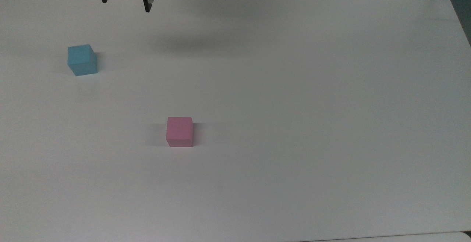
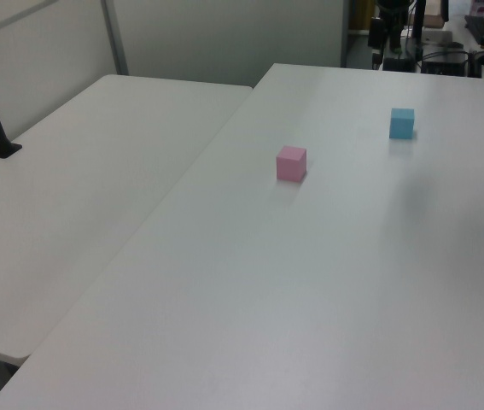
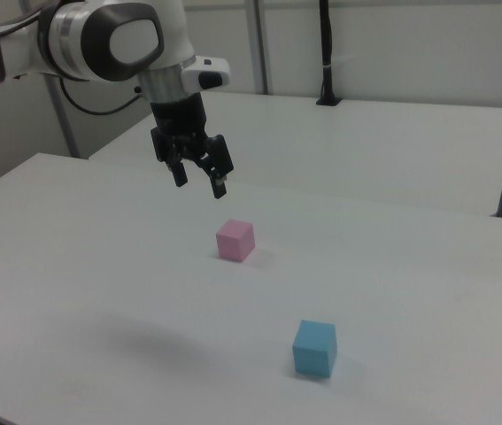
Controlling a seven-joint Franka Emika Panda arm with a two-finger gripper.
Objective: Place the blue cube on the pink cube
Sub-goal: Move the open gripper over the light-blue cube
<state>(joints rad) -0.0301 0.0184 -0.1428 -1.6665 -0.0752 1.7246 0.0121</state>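
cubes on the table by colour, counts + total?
Light sky-blue matte foam-like cube: 1
Pastel pink matte foam-like cube: 1
Total: 2 cubes, both resting on the white table, apart from each other, neither held by the gripper, which hangs open above the table.

A robotics lab or test room, plain and sparsely furnished

Two white tables (image 2: pixel 224 282) stand edge to edge before bare pale partition walls (image 2: pixel 224 38) on metal posts; a black pole (image 3: pixel 326 53) with a cable rises from the far table's edge, a white Franka arm (image 3: pixel 100 40) with trailing cables reaches over the near tabletop, and wiring and equipment (image 2: pixel 429 55) crowd the floor past the tabletop's far edge in the left view
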